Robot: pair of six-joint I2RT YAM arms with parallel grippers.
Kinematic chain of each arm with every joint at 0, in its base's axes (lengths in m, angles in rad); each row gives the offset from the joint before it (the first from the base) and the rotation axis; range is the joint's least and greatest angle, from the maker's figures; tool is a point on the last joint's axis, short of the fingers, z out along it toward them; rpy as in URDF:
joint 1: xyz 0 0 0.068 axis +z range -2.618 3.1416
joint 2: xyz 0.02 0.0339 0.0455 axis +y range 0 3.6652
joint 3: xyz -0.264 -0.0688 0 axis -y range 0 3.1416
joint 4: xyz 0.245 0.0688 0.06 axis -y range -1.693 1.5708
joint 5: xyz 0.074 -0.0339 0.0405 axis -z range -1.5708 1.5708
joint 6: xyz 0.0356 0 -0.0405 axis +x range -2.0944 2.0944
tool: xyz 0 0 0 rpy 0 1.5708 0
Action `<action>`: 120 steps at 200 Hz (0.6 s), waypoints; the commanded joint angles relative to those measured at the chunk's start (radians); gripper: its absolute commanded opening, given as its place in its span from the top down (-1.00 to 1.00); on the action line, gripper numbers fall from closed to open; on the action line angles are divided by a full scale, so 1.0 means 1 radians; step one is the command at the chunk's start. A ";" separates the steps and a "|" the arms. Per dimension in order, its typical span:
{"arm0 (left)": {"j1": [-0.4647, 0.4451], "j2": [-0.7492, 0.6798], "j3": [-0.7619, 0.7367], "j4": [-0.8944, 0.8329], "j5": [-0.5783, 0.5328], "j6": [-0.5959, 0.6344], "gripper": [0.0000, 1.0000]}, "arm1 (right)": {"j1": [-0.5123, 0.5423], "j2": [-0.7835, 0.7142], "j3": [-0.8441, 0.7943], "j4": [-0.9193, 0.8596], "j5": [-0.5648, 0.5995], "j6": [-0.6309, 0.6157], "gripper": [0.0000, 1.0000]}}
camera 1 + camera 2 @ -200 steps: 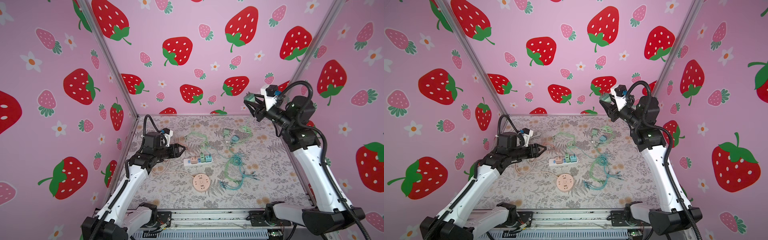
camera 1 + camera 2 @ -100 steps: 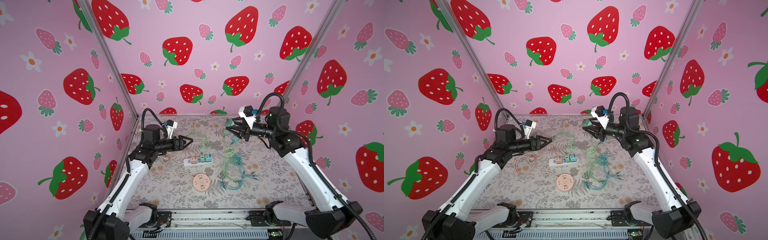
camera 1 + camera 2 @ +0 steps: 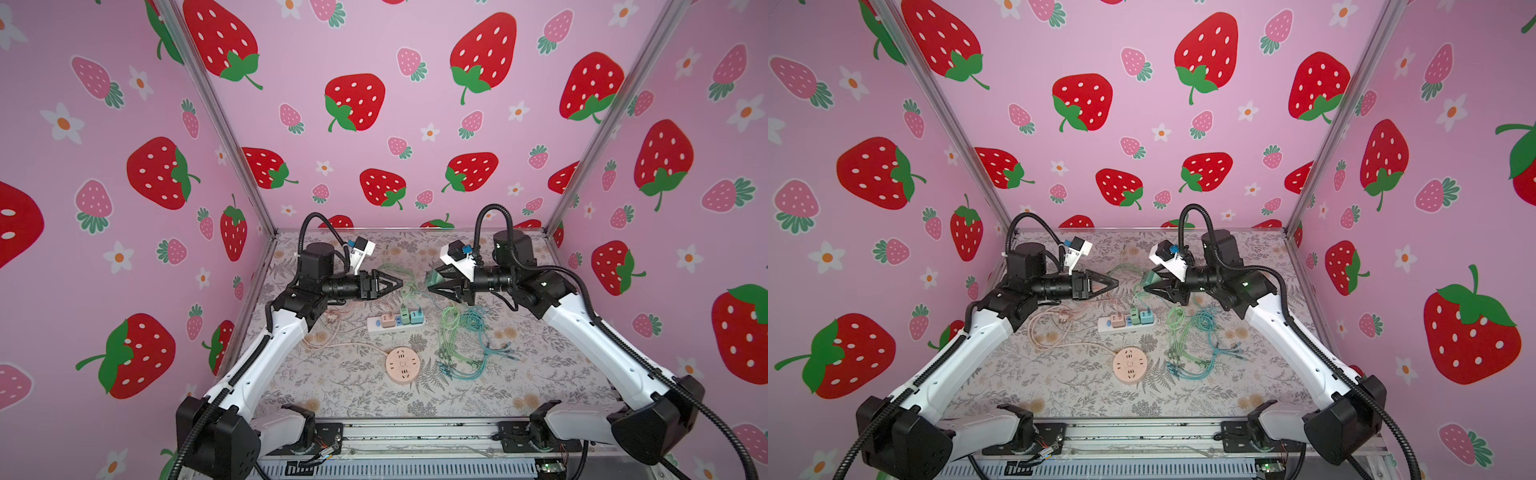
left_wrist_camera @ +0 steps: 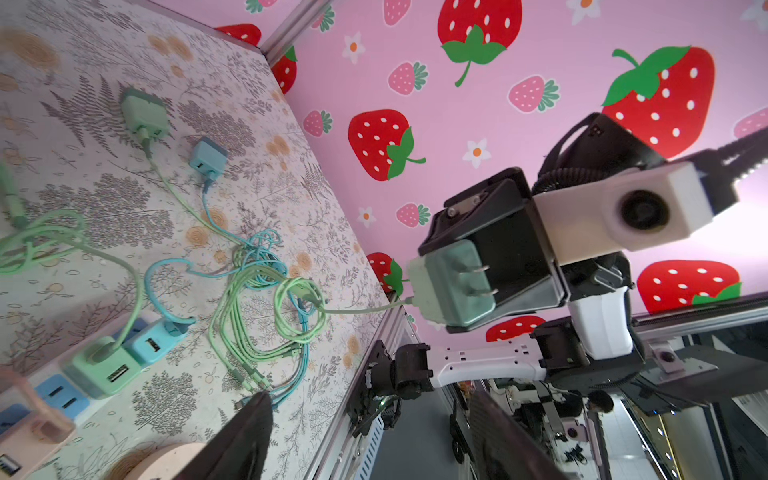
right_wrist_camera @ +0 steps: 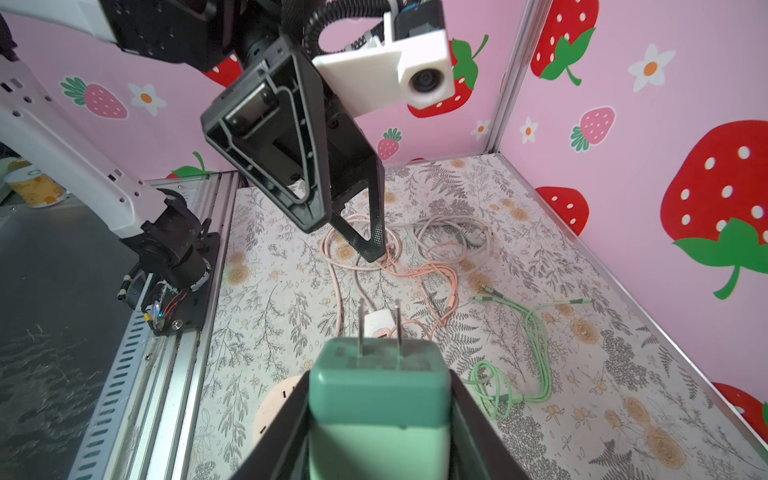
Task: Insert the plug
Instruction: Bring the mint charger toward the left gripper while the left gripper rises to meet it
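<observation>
The plug (image 5: 378,386) is a mint-green adapter with two metal prongs. My right gripper (image 5: 378,401) is shut on its sides, prongs pointing away from the wrist. In both top views the right gripper (image 3: 432,283) holds the plug (image 3: 1149,276) in the air over the back middle of the table. A thin green cable trails down from it. My left gripper (image 3: 400,284) faces it at the same height, a short gap away, open and empty. In the left wrist view the plug (image 4: 449,286) shows side-on, ahead of the wide-apart left fingers (image 4: 249,432). The white power strip (image 3: 376,323) lies below, with three adapters plugged in.
A round pink socket (image 3: 401,365) lies near the table's middle. Coiled green and teal cables (image 3: 461,345) lie on its right and pink cables (image 3: 328,332) on its left. A loose green adapter (image 4: 143,112) and a blue one (image 4: 208,160) lie at the back. Strawberry-print walls close in three sides.
My right arm came down from high at the back to the middle, still holding the plug. My left gripper rose, swung toward the centre and opened wider.
</observation>
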 commanded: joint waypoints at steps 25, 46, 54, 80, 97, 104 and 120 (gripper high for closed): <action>-0.057 0.029 0.090 0.011 0.069 0.021 -0.53 | 0.062 0.043 0.050 -0.082 0.075 -0.090 0.63; -0.068 0.058 0.109 -0.031 0.068 0.040 -0.51 | 0.086 0.052 0.052 -0.080 0.104 -0.096 0.63; -0.073 0.068 0.116 -0.050 0.064 0.051 -0.50 | 0.093 0.054 0.055 -0.082 0.113 -0.098 0.63; -0.085 0.099 0.130 -0.086 0.057 0.061 -0.44 | 0.114 0.065 0.070 -0.092 0.141 -0.108 0.63; -0.091 0.113 0.139 -0.106 0.049 0.071 -0.40 | 0.124 0.070 0.076 -0.095 0.156 -0.112 0.63; -0.095 0.118 0.142 -0.112 0.048 0.072 -0.39 | 0.128 0.072 0.079 -0.095 0.161 -0.113 0.63; -0.099 0.127 0.147 -0.114 0.047 0.071 -0.36 | 0.137 0.078 0.085 -0.099 0.167 -0.120 0.63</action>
